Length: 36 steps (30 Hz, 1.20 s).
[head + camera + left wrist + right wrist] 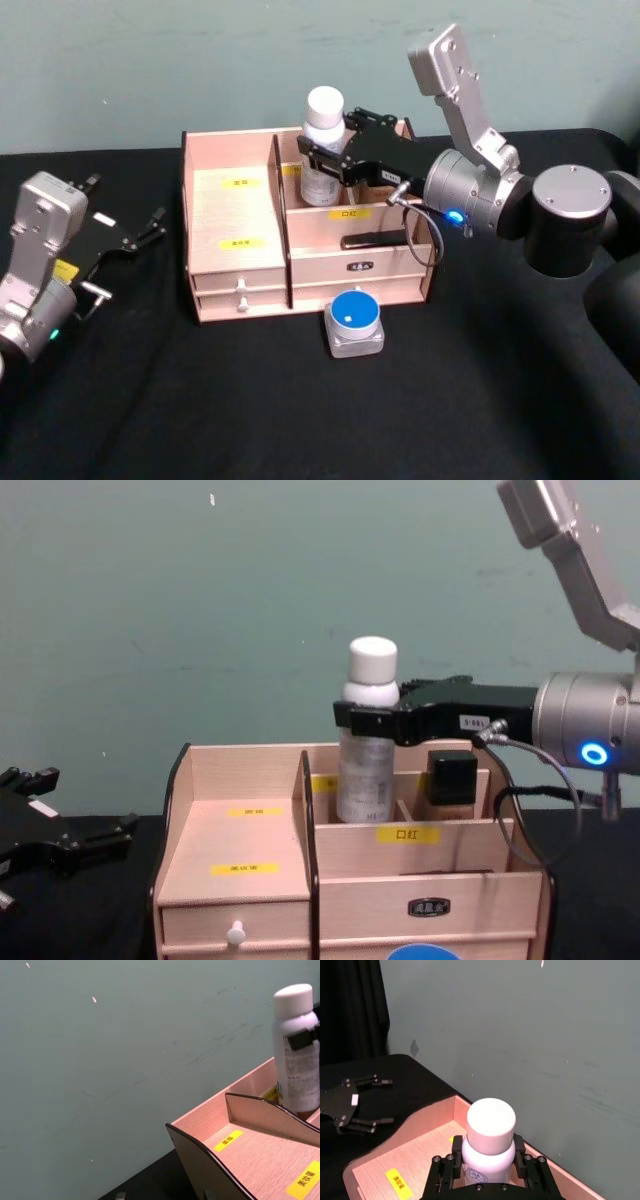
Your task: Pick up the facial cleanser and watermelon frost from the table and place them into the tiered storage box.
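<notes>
Chest view: base of facial cleanser bottle (pixel 365 750) hidden behind an inner wall of tiered storage box (pixel 190 850); blue-lidded container (pixel 425 952) cut off at bottom edge. Bottle label print too small to read. Left wrist view: bottle base hidden behind curved divider.

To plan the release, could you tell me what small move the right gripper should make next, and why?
Probably ease the bottle straight down a little before letting go. The right gripper is shut on it, upright in the rear compartment of the box, but its base is hidden behind a wall, so I cannot tell whether it rests. The left gripper is parked, open.
</notes>
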Motion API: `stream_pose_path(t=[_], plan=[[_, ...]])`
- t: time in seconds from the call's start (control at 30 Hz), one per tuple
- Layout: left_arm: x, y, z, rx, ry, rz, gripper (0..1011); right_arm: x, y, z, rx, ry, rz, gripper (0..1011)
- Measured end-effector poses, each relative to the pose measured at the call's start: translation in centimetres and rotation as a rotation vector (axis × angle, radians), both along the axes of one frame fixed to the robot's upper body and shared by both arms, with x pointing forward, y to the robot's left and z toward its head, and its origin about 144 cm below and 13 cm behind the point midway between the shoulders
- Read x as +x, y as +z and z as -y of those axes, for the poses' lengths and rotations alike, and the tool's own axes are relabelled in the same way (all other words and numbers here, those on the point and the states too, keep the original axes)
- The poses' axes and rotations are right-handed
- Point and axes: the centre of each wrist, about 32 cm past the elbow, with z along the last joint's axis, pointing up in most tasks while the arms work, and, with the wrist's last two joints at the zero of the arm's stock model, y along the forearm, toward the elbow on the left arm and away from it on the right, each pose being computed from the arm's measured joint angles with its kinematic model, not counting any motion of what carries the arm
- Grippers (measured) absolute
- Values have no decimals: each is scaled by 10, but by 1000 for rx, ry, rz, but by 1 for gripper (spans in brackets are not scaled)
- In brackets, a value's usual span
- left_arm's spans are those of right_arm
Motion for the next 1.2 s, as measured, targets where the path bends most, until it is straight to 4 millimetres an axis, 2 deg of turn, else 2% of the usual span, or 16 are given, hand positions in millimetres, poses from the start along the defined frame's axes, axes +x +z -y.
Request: stream_pose_path(t=[0.57,1.0,1.07,1.2], plan=[[0,0,0,0,0,0,1010,6,-27,3,-28,-2,-79,601],[0,0,0,0,0,0,1010,6,-28,2,-32,0,-82,603],[0,0,0,0,0,0,1010,6,-28,2,-31,1,-82,616],[0,0,0,0,0,0,1010,6,-28,2,-31,0,-81,746]])
